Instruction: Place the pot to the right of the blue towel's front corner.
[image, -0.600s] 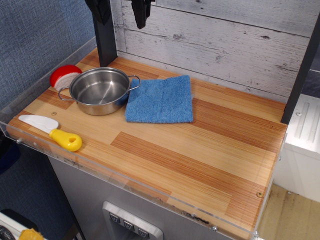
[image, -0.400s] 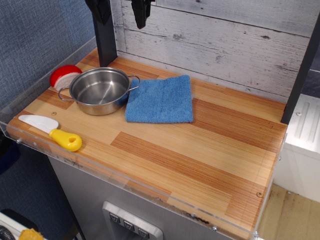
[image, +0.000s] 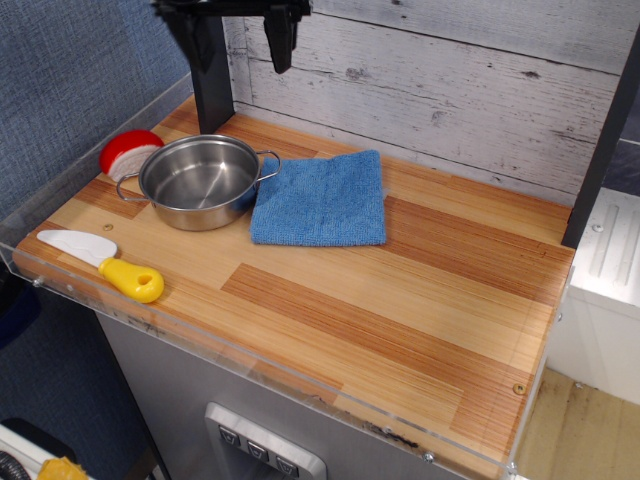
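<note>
The shiny steel pot (image: 200, 182) stands empty on the wooden counter at the back left, its right loop handle touching the left edge of the blue towel (image: 322, 198). The towel lies flat just right of the pot. My black gripper (image: 243, 42) hangs at the top of the view, high above and behind the pot. Its two fingers (image: 281, 38) are spread wide apart with nothing between them.
A red and white round object (image: 127, 152) sits behind the pot at the left edge. A toy knife (image: 101, 261) with a yellow handle lies at the front left. A clear rim (image: 300, 385) borders the counter. A white plank wall (image: 450, 90) stands behind.
The gripper has turned a little; its crossbar now shows at the top edge. The pot, the towel and the other things have not moved.
</note>
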